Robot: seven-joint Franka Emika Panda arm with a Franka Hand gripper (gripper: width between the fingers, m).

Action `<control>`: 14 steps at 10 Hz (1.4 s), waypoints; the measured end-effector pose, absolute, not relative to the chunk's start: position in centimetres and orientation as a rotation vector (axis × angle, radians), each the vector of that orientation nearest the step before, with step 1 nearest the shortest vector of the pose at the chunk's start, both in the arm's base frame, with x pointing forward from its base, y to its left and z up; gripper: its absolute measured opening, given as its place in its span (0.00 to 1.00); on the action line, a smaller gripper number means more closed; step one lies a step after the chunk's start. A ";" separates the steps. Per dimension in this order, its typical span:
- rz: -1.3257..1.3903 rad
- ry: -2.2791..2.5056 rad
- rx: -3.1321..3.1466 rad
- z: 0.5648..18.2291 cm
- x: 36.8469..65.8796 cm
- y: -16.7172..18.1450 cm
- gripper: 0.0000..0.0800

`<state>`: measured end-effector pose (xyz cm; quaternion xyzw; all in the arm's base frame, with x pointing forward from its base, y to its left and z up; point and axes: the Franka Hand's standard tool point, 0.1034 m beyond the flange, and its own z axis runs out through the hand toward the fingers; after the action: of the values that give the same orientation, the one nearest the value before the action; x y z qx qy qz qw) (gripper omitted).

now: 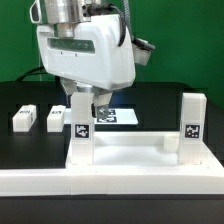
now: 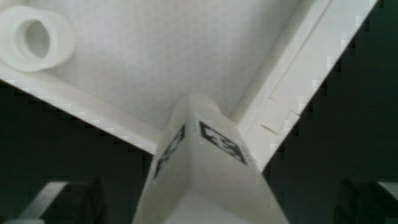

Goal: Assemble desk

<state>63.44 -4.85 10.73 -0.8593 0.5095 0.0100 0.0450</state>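
Note:
The white desk top (image 1: pixel 128 150) lies flat at the front, with one tagged leg (image 1: pixel 193 122) upright at its corner on the exterior view's right. My gripper (image 1: pixel 84 105) is open around a second tagged leg (image 1: pixel 79 132), which stands upright at the corner on the exterior view's left. In the wrist view this leg (image 2: pixel 205 160) fills the gap between my gripper's (image 2: pixel 210 205) dark fingers, over the desk top (image 2: pixel 178 50). An empty round socket (image 2: pixel 36 40) shows in another corner. Two loose legs (image 1: pixel 23 117) (image 1: pixel 54 118) lie on the black table.
The long white L-shaped rail (image 1: pixel 110 183) runs along the front, against the desk top. The marker board (image 1: pixel 112 115) lies flat behind the gripper. The arm's white body fills the upper middle of the exterior view.

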 end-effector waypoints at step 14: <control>0.002 1.026 -2.911 10.5 63.1 -5.0 0.36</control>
<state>63.11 -4.99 10.46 -0.9427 0.3324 0.0008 0.0275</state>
